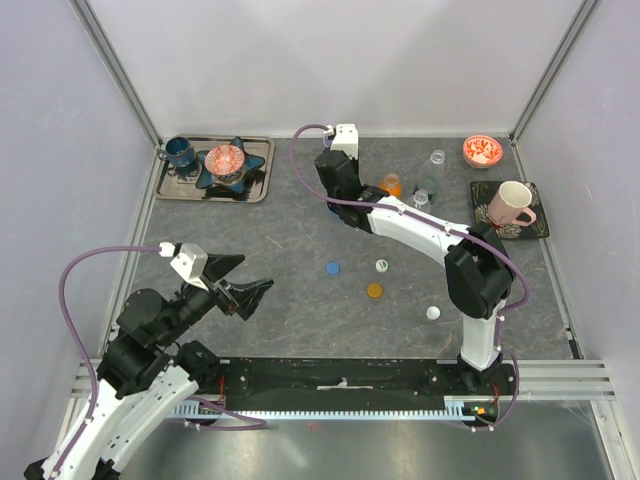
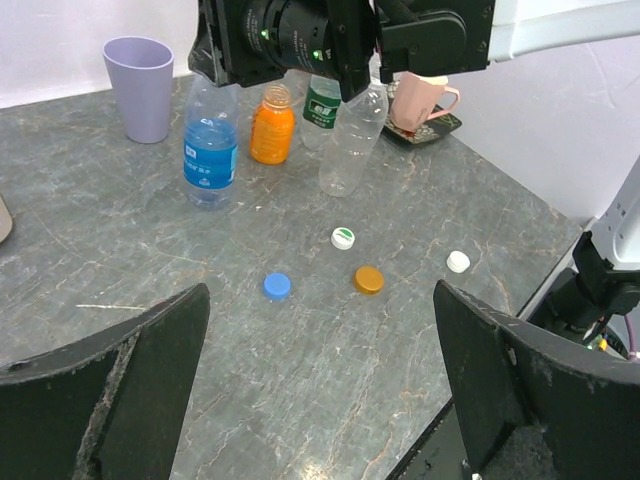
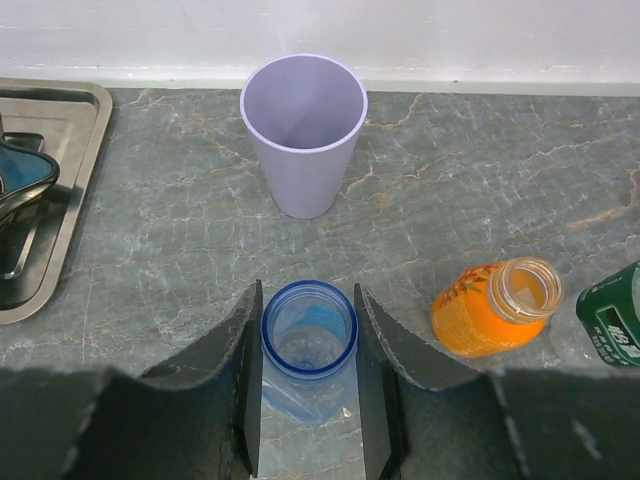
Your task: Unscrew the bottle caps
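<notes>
Blue bottle, mouth open, upright just beside lilac cup, clamped at neck by right end effector. Thin, light plastic, probably quick to squash or slip, so best taken at stiff threaded neck. Blue cap, orange cap, green-white cap and white cap loose on desk, well apart from cup. Left end effector spread wide, holding nothing, to left of caps.
</notes>
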### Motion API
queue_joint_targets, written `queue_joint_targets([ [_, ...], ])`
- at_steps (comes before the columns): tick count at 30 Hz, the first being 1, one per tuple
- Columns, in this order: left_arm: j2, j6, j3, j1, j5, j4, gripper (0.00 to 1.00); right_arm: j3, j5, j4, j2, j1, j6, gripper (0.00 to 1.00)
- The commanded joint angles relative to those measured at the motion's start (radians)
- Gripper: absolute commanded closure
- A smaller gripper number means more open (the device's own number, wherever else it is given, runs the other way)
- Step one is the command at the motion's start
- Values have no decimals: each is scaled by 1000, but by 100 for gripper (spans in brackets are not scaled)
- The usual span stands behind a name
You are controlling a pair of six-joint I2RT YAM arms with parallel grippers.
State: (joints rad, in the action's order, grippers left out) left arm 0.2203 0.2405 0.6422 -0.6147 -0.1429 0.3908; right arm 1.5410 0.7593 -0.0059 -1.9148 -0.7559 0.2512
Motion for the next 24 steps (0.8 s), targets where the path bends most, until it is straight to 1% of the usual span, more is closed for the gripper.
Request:
queue_joint_targets([
  [1, 14, -24, -9, 1, -41, -32, 2, 28, -38, -71, -1, 9, 52, 90],
  [3, 21, -26, -4, 1, -43, -32, 2, 27, -43, -81, 3, 10, 62, 82],
  [4, 21, -26, -4, 1, -40, -33, 2, 27, -41, -83, 10, 12, 62, 75],
  [6, 30, -26, 2, 1, -38, -33, 2, 30, -43, -85, 13, 12, 59, 68],
  [7, 33, -27, 4, 1, -41, -32, 2, 33, -41, -86, 16, 12, 59, 63],
  [10, 44, -24, 2, 1, -47, -33, 2, 42, -43, -92, 20, 13, 57, 54],
  [16, 51, -18, 2, 1, -47, -35, 1, 56, -40, -103, 23, 13, 49, 43],
  [24, 59, -18, 4, 1, -49, -36, 1, 64, -41, -111, 36, 20, 49, 34],
])
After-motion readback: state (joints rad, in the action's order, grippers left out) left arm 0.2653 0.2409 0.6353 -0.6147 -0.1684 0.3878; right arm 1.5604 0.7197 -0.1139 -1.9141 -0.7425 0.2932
